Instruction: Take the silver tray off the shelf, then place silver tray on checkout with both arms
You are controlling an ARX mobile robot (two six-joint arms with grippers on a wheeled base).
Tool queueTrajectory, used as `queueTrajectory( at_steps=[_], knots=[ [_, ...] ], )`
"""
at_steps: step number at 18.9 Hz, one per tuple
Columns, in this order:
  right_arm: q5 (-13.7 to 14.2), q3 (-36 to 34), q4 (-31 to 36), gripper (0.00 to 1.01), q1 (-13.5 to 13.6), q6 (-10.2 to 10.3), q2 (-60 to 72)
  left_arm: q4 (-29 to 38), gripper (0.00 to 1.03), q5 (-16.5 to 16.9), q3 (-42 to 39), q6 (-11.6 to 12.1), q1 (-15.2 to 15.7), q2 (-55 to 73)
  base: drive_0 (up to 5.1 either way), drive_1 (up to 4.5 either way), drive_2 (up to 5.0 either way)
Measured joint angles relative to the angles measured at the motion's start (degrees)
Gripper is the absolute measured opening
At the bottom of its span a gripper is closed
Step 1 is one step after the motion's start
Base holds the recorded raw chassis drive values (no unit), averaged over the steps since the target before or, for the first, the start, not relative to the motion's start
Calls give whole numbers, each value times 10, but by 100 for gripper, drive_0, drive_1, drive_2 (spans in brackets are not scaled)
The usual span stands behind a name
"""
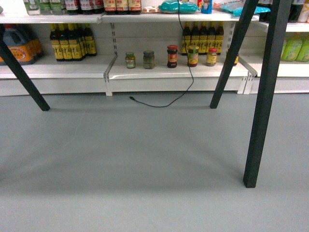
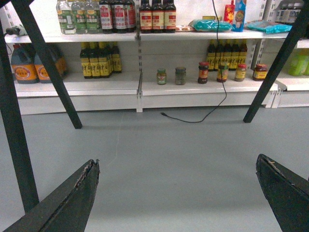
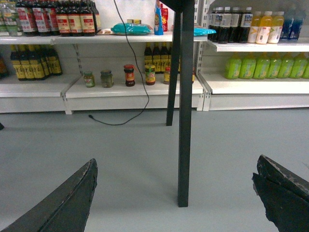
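Observation:
The silver tray is out of view in all three views. My left gripper [image 2: 177, 160] is open over bare grey floor, its black fingers [image 2: 72, 198] far apart with nothing between them. My right gripper [image 3: 176, 159] is also open and holds nothing; a black table leg [image 3: 185, 121] stands on the floor ahead of it. Neither gripper shows in the head view. The white shelf [image 1: 174, 71] runs along the far wall, also seen as the shelf [image 2: 193, 87] and the shelf [image 3: 130, 89]. Of the checkout only black slanted legs [image 1: 263, 106] show; its top is out of view.
Small jars [image 1: 172, 56] and dark sauce bottles [image 1: 72, 42] stand on the lower shelf board. A black cable [image 1: 178, 94] hangs down and trails on the grey floor [image 1: 135, 164]. Green drink bottles [image 3: 260, 65] fill the right-hand shelf. More slanted legs [image 2: 46, 58] cross the left.

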Motion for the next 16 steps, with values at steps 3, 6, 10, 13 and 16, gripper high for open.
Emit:
queueTrajectory(
  at_steps=[3, 6, 10, 13, 16],
  knots=[
    [0, 0, 0, 98, 0, 0, 0, 0, 98, 0, 0, 0, 0, 0, 0, 0, 0],
    [0, 0, 0, 98, 0, 0, 0, 0, 98, 0, 0, 0, 0, 0, 0, 0, 0],
    [0, 0, 0, 98, 0, 0, 0, 0, 98, 0, 0, 0, 0, 0, 0, 0, 0],
    [0, 0, 0, 98, 0, 0, 0, 0, 98, 0, 0, 0, 0, 0, 0, 0, 0],
    [0, 0, 0, 98, 0, 0, 0, 0, 98, 0, 0, 0, 0, 0, 0, 0, 0]
  ],
)
